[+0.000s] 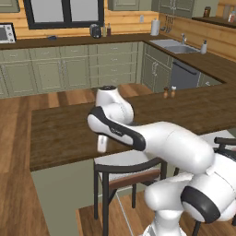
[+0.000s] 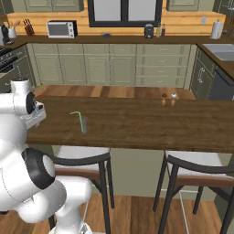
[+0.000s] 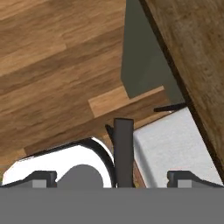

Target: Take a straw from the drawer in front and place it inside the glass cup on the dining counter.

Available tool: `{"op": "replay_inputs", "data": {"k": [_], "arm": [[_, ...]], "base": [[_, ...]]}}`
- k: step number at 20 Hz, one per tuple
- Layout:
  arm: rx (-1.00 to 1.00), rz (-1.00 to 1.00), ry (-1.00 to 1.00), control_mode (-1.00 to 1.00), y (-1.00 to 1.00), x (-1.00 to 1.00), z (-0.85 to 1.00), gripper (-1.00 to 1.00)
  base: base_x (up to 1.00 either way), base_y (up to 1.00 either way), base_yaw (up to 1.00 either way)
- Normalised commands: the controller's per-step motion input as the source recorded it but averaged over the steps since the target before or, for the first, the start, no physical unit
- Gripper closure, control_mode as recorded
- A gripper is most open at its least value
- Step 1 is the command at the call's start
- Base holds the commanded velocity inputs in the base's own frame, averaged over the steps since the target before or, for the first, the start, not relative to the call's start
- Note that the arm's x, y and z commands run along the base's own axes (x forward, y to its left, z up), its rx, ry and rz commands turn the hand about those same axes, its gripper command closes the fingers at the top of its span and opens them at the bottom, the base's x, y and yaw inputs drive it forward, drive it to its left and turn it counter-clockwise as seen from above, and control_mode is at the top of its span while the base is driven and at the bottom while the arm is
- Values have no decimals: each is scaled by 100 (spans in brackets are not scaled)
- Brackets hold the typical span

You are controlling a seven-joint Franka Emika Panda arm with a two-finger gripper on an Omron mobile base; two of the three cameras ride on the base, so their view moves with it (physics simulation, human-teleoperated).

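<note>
The glass cup (image 2: 84, 124) stands on the dining counter (image 2: 151, 123), toward its left end. A thin pale-green straw (image 2: 79, 115) rises out of the cup, its top leaning left. My gripper (image 3: 113, 177) is open and holds nothing; it points down past the counter's near edge (image 3: 192, 78) at a stool seat (image 3: 168, 148) and the wood floor. The arm crosses the dining counter (image 1: 60, 133) and hides the cup there. I cannot pick out the drawer; shut drawer fronts (image 2: 162, 59) line the far wall cabinets.
Two stools (image 2: 82, 157) (image 2: 196, 167) stand under the counter's near side, one of them a stool (image 1: 124, 173) below my arm. Two small shakers (image 2: 168, 99) sit at the counter's far edge. A sink (image 1: 177, 46) and wall counters run behind.
</note>
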Motion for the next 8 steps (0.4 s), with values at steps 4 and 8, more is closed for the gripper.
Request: {"op": "replay_inputs", "data": {"k": [4, 8], "arm": [[0, 0, 17, -100, 8, -100, 1, -100], [0, 0, 18, -100, 16, -100, 0, -100]], "base": [[0, 0, 0], [0, 0, 0]]}}
